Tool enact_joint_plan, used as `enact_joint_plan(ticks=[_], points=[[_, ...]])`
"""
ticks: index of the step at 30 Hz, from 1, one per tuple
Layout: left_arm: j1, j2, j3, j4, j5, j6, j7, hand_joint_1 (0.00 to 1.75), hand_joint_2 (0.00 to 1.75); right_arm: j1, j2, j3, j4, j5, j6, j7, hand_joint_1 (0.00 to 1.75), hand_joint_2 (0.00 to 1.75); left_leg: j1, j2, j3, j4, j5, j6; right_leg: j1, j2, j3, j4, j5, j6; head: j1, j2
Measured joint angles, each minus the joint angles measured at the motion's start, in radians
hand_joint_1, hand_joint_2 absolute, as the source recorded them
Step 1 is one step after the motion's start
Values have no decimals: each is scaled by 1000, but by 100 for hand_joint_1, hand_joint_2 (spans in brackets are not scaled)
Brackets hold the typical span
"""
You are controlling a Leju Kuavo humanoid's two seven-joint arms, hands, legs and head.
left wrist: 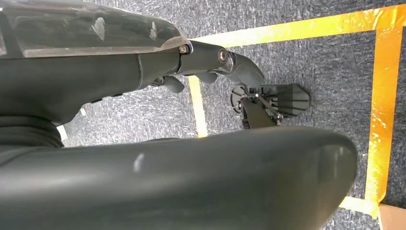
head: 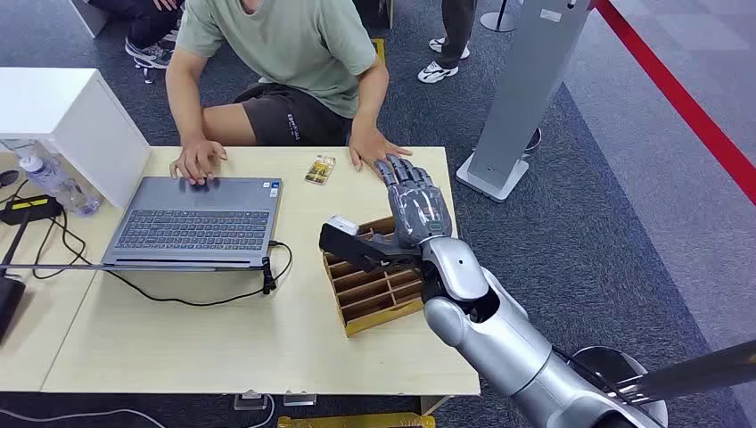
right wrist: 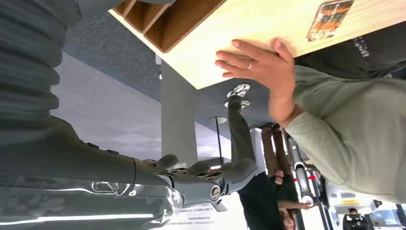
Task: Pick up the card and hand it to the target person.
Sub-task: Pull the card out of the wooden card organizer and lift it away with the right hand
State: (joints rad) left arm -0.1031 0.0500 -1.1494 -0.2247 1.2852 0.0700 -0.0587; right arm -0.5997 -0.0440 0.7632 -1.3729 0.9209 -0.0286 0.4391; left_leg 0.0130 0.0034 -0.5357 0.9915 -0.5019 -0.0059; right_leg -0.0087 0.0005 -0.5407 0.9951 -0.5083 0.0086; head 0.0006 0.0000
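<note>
1. Right arm (head: 499, 339): smooth silver shell, rising from the near edge over the pale wood-grain worktop (head: 223, 339).
2. Right hand (head: 414, 201): dark grey, jointed, fingers stretched out and apart, nothing in them. It hangs above the far end of the slotted organiser (head: 374, 285), fingertips pointing toward the seated person.
3. Slotted organiser: brown, card-like, a row of narrow compartments, lying flat on the worktop near the right edge. A black block with a small white part (head: 343, 236) sits at its far-left corner.
4. Laptop (head: 196, 218): grey, open, matte keyboard, left of the organiser; a black cable (head: 178, 299) loops from it.
5. Card (head: 320, 168): small, glossy, yellow-orange print, flat on the worktop beyond the organiser, left of the right hand and well apart from it.
6. Person in a green shirt (head: 294, 45): one hand on the laptop; the other lies flat near the far edge, just beside the right hand's fingertips.
7. Left hand (left wrist: 210, 62): dark, hanging over grey carpet with yellow tape (left wrist: 383, 96); I cannot tell its finger state.
</note>
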Motion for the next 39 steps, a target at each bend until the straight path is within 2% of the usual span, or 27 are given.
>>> enact_joint_plan(ticks=[2, 8, 15, 20, 29, 39], points=[[0, 0, 0, 0, 0, 0, 0, 0, 0, -7, 6, 4, 8, 0, 4, 0, 13, 175, 0, 0, 0, 0, 0, 0, 0, 0, 0, 0, 0, 0, 0, 0], [-1, 0, -1, 0, 0, 2, -1, 0, 0, -71, 56, 47, 76, -5, 10, -5, 64, 175, 0, 0, 0, 0, 0, 0, 0, 0, 0, 0, 0, 0, 0, 0], [-1, 0, -1, 0, 11, 10, 13, 0, 0, -90, 91, 80, 156, -27, -2, -9, 76, 175, 0, 0, 0, 0, 0, 0, 0, 0, 0, 0, 0, 0, 0, 0], [-1, 0, -1, 0, 11, 11, 15, 0, 0, -93, 107, 93, 202, -39, -36, -8, 76, 175, 0, 0, 0, 0, 0, 0, 0, 0, 0, 0, 0, 0, 1, 0], [-1, 0, -1, 0, 11, 12, 14, 0, 0, -92, 112, 94, 238, 3, -92, 54, 70, 175, 0, 0, 0, 0, 0, 0, 0, 0, 0, 0, 0, 0, 0, 0], [0, 0, -1, 0, 11, 12, 14, 0, 0, -80, 112, 94, 254, 24, -103, 75, 82, 175, 0, 0, 0, 0, 0, 0, 0, 0, 0, 0, 0, 0, 0, 0]])
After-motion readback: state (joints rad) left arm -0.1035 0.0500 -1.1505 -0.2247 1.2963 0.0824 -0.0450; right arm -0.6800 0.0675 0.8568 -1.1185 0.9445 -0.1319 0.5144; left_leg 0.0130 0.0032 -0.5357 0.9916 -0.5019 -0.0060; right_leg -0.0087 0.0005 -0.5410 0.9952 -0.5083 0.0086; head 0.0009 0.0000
